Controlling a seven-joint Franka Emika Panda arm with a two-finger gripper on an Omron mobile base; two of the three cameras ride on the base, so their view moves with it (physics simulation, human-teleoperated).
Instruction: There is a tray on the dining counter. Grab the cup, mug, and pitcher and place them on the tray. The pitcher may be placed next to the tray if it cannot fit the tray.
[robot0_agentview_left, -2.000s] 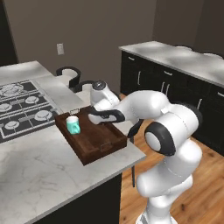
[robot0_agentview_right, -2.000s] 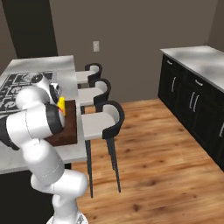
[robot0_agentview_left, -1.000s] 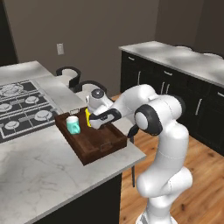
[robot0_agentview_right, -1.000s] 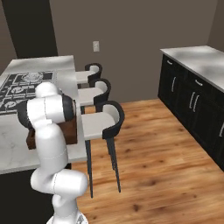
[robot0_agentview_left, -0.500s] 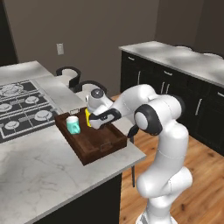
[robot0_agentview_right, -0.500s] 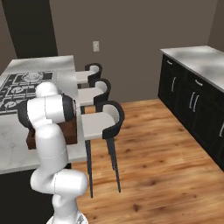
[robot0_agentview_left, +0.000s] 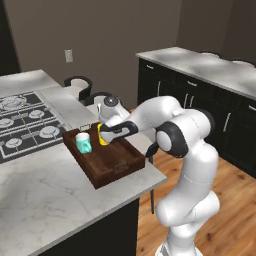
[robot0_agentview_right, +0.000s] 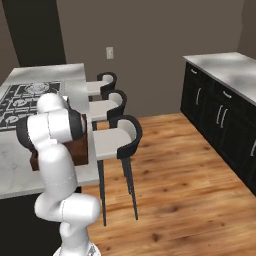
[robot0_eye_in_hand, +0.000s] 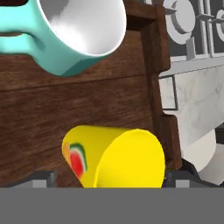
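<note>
- Marble dining counter (robot0_agentview_left: 45, 195) fills the left of my left base view, with the black gas cooktop (robot0_agentview_left: 22, 125) set in its far end and black cabinets (robot0_agentview_left: 200, 95) across the wood floor.
- On that counter I see the dark wooden tray (robot0_agentview_left: 107, 162); the teal mug (robot0_agentview_left: 83, 143) stands upright in its far part, and the yellow cup (robot0_agentview_left: 103, 135) stands just beside it on the tray.
- From here the gripper (robot0_agentview_left: 106, 134) sits at the cup, fingers on either side.
- From the right base view, my arm hides most of the tray (robot0_agentview_right: 80, 147); three bar stools (robot0_agentview_right: 117, 137) line the counter edge.
- Through the hand view, the cup (robot0_eye_in_hand: 116, 157) with its red blotch sits between widely spread fingers (robot0_eye_in_hand: 41, 178), with visible gaps on both sides; I see no grip on it.
- The mug (robot0_eye_in_hand: 70, 33) shows beyond it on the tray (robot0_eye_in_hand: 153, 78).
</note>
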